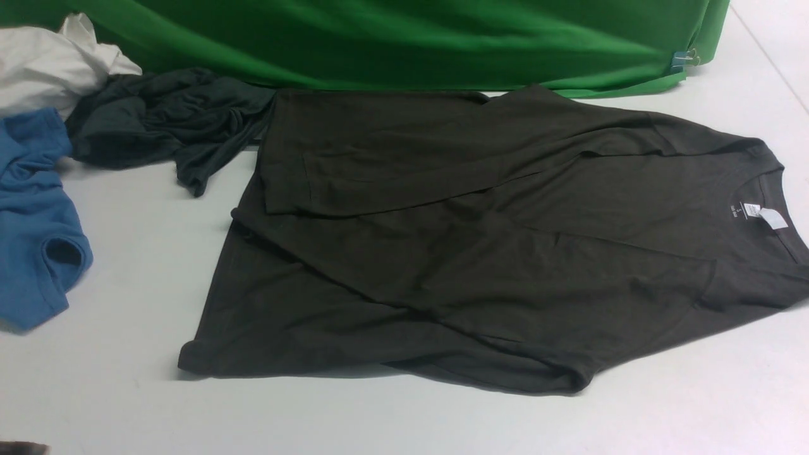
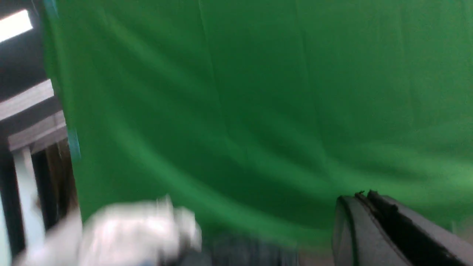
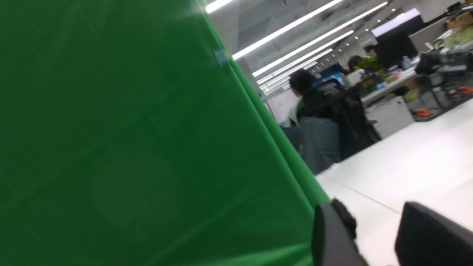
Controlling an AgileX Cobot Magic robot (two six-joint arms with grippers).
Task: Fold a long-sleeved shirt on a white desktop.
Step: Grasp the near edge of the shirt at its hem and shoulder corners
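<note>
The long-sleeved shirt [image 1: 493,246], dark brownish-charcoal, lies spread on the white desktop [image 1: 126,392] in the front view, its collar with a small white tag at the right and both sleeves folded across the body. Only a dark tip of my left arm shows, at the bottom left corner of the front view. In the left wrist view my left gripper [image 2: 364,195] is shut with nothing between its fingers, raised and facing the green backdrop [image 2: 258,111]. In the right wrist view my right gripper [image 3: 375,218] is open and empty, with white desktop [image 3: 406,166] behind the gap.
A greenish-black garment [image 1: 164,123], a bright blue tee [image 1: 31,221] and a white cloth [image 1: 50,63] are heaped at the far left. The green backdrop [image 1: 392,38] hangs along the back edge. An office with a seated person [image 3: 314,107] shows beyond.
</note>
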